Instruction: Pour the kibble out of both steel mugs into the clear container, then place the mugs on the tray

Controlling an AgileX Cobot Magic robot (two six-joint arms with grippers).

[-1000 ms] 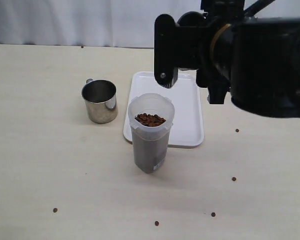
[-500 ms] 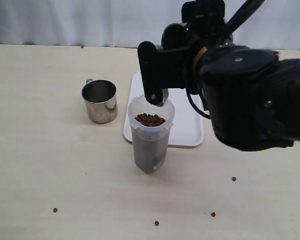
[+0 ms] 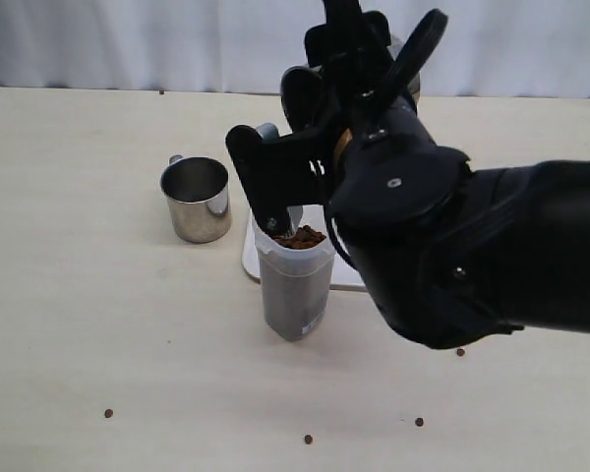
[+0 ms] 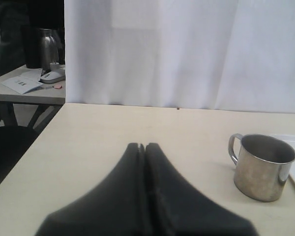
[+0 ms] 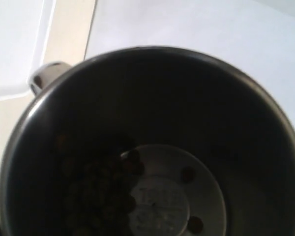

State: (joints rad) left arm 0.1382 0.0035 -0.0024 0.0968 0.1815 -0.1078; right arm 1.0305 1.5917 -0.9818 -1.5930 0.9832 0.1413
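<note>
**Right claw hovering a mug near the clear container**

A beige table (image 3: 98,324) with a white curtain (image 3: 128,39) behind it is filling the whole scene. The clear container (image 3: 295,290) is standing upright mid-table, and the kibble (image 3: 297,236) inside it is reaching nearly to the rim.

The right gripper (image 3: 287,202) is hanging behind and to the right of the container's mouth, clamping the second steel mug (image 5: 152,147) between its fingers. The wrist camera is looking straight into that mug: a heap of pellets (image 5: 103,196) is sitting against one side of the bottom, with a couple of loose ones beside it.

The first steel mug (image 3: 197,200) is standing upright and apart from the container, on the left arm's side, handle pointing away. The tray (image 3: 248,256) is lying just behind the container, mostly hidden by the arm.

The left gripper (image 4: 144,147) is hanging over bare table, clenched tight on nothing.

A few stray pellets (image 3: 308,440) are lying on the table in front of the container.
</note>
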